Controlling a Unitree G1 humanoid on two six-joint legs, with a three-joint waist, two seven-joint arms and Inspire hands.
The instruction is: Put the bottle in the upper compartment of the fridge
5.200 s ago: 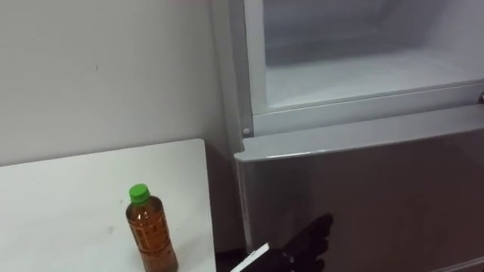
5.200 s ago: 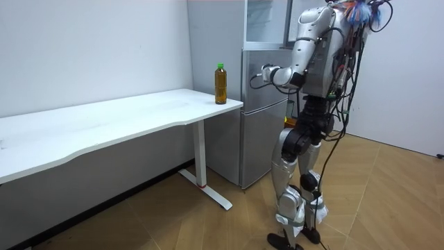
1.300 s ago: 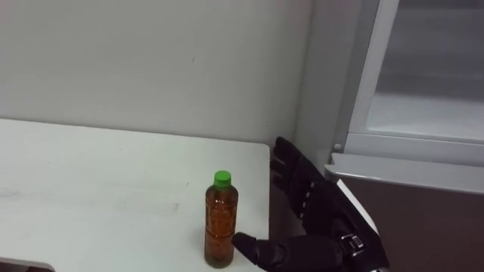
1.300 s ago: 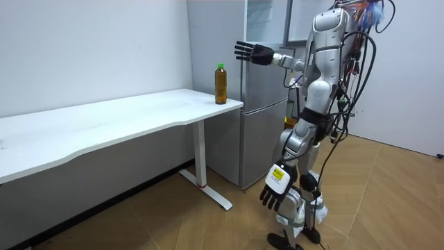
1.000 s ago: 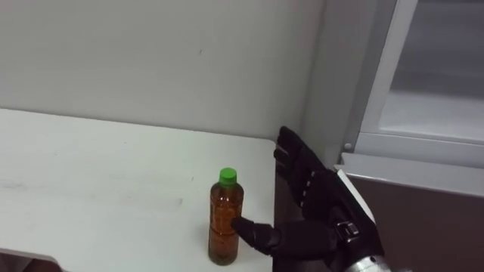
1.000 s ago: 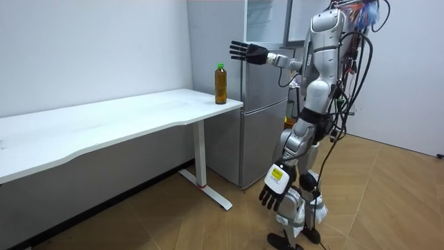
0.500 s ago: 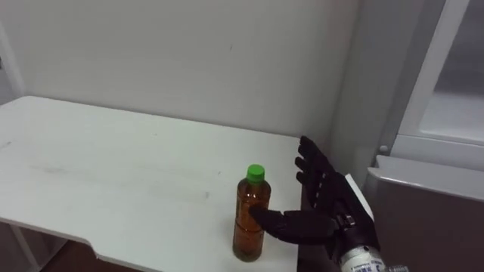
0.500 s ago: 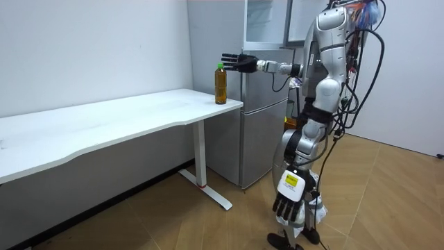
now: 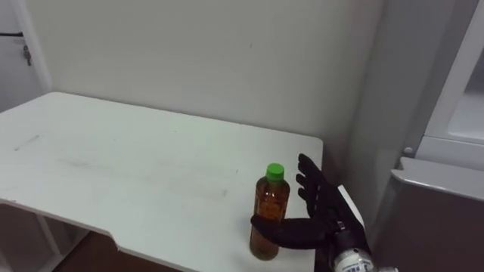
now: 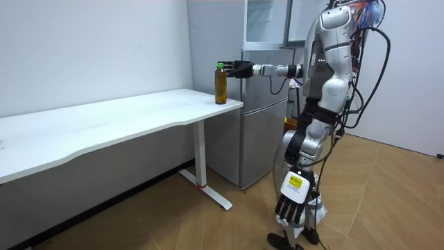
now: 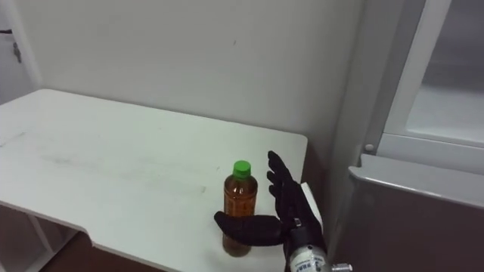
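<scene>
Since half a second ago, the right hand (image 9: 319,221) has come closer to the bottle (image 9: 269,211), and the head camera has swung away from the fridge (image 9: 442,204), so more of the worktop (image 9: 113,166) is in view. The bottle has not shifted. It stands upright with its green cap on, on the worktop's corner nearest the fridge, just to the fridge's left.

The right hand lies between the bottle and the fridge, palm towards the bottle. Its fingers (image 9: 310,181) are straight and spread, rising on the fridge side of the bottle. The thumb (image 9: 271,227) reaches across the front of the bottle's lower body. We cannot tell whether the thumb or palm already touches the bottle, and nothing is curled round it yet. In the room view the robot stands before the fridge with this arm stretched out level. The left hand (image 10: 290,200) hangs low on the side away from the fridge, fingers relaxed.

We judge the step in hand to be the reach, at the point just before the grasp. The next move calls for curling the fingers round the bottle's body against the thumb, gently enough not to tip it off the near edge. Then comes a lift and a swing towards the fridge's open upper compartment (image 11: 446,83).
</scene>
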